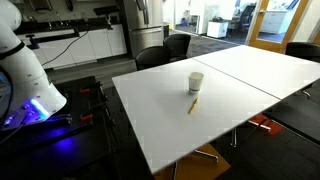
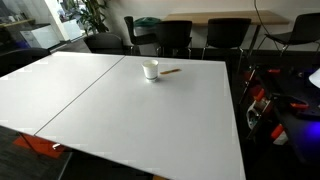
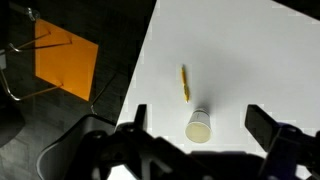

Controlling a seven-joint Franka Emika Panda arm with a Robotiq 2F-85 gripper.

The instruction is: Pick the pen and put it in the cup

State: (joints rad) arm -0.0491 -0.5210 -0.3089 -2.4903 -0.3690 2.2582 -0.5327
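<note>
The pen [image 3: 184, 83] is a thin yellowish stick lying flat on the white table [image 3: 250, 60], just beyond the cup. It also shows in both exterior views [image 1: 192, 104] [image 2: 171, 71]. The white cup [image 3: 199, 126] stands upright next to the pen, seen in both exterior views [image 1: 196, 81] [image 2: 150, 69]. My gripper [image 3: 200, 125] is open and empty, high above the table, with its two dark fingers framing the cup in the wrist view. The gripper itself does not show in the exterior views; only the white arm base [image 1: 25, 75] does.
Two white tables are pushed together with a seam [image 2: 90, 90] between them. Black chairs [image 1: 165, 50] [image 2: 175, 35] stand round the far sides. An orange carpet square [image 3: 65, 62] sits on the dark floor beside the table edge.
</note>
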